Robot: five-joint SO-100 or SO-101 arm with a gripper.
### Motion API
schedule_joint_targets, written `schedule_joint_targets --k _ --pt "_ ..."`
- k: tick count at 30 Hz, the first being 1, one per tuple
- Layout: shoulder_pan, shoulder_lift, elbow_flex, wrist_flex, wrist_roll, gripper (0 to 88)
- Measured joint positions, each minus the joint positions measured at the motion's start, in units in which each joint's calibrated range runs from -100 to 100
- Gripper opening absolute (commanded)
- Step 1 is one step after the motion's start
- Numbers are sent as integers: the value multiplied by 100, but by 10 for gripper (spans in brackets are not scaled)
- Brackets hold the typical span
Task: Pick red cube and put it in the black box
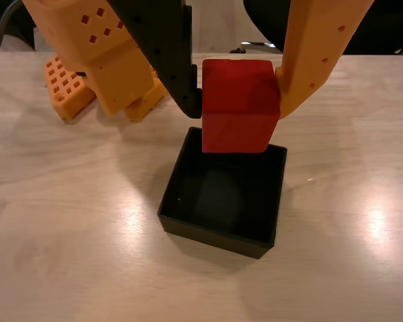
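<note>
In the wrist view a red cube hangs in the air, clamped between a black finger on its left and an orange finger on its right. My gripper is shut on the cube. Directly below and slightly toward the camera sits the black box, open-topped and square, resting on the light wooden table. The cube's lower edge overlaps the box's far rim in the picture. The inside of the box looks dark and bare.
The arm's orange base and body stand at the upper left on the wooden table. Beyond the table's far edge a dark chair shows. Bare tabletop surrounds the box on all sides.
</note>
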Motion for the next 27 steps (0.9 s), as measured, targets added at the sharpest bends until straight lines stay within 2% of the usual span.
schedule_joint_targets --k 15,23,27 --pt "160 0 1571 -1433 23 32" --pt "168 0 1607 -1564 17 35" --pt "168 0 1607 -1564 -6 114"
